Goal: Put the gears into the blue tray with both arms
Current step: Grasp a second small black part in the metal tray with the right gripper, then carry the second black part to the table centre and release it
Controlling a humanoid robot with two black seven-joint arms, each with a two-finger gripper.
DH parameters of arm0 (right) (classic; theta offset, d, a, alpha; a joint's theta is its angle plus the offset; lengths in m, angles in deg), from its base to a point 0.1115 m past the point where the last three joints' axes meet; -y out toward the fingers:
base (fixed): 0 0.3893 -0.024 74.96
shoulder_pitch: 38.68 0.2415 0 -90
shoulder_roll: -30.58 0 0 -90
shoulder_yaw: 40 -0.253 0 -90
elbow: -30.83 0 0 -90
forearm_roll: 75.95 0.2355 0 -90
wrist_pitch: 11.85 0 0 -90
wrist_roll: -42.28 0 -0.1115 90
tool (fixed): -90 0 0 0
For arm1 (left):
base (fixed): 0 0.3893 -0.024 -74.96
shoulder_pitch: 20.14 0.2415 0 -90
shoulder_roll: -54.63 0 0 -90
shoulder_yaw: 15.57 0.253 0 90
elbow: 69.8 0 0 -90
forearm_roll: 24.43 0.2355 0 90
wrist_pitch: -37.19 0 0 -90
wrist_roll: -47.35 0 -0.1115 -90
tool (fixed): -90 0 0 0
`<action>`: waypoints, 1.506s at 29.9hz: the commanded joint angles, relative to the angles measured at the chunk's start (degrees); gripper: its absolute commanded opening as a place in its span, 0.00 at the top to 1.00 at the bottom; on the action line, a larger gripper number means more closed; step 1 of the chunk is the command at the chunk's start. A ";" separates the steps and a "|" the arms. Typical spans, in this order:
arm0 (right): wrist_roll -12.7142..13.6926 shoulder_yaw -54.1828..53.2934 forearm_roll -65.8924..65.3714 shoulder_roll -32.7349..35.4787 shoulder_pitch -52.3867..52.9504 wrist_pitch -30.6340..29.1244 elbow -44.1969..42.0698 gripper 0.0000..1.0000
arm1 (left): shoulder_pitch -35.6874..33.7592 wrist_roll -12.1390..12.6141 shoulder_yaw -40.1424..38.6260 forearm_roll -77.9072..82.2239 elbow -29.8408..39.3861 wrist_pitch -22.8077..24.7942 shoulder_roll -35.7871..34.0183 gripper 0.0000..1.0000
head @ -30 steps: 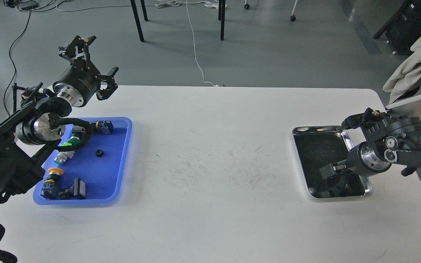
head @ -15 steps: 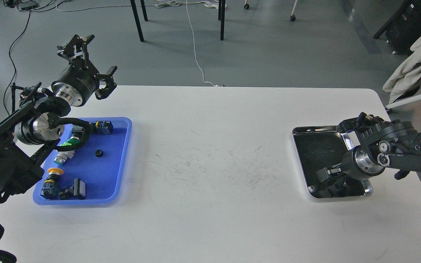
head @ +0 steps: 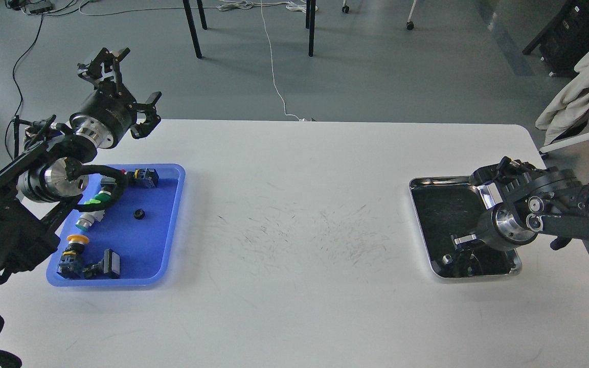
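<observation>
One small black gear (head: 139,214) lies in the middle of the blue tray (head: 171,225) at the left of the table. My left gripper (head: 130,84) is held high beyond the tray's far end, open and with nothing in it. My right gripper (head: 462,255) reaches down into the near end of the steel tray (head: 443,180). It shows dark against the tray's dark inside, so its fingers cannot be told apart. A tiny round ring (head: 446,259), possibly a gear, lies just left of it on the tray floor.
Several push-button switches (head: 86,220) with green, yellow and dark caps lie along the blue tray's left side and near end. Between the two trays lies scuffed white tabletop (head: 294,230). A draped cloth (head: 586,76) hangs beyond the far right corner.
My right gripper has sunk lower into the steel tray's near end and turned. My left gripper has stayed almost where it was, still open.
</observation>
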 commanded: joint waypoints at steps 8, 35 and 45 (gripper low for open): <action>-0.43 -8.51 5.25 -0.99 9.23 0.97 0.93 0.98 | 0.00 -0.10 -0.09 0.00 -0.09 0.00 -0.46 0.02; -1.49 -17.58 27.42 -31.32 -0.86 14.41 -10.68 0.97 | -0.09 -0.01 -0.27 -0.26 -0.97 0.17 -2.84 0.02; -1.58 -17.50 27.25 -31.32 -5.43 14.85 -8.13 0.94 | -0.09 -0.10 -0.27 -0.26 -0.97 0.09 -2.84 0.02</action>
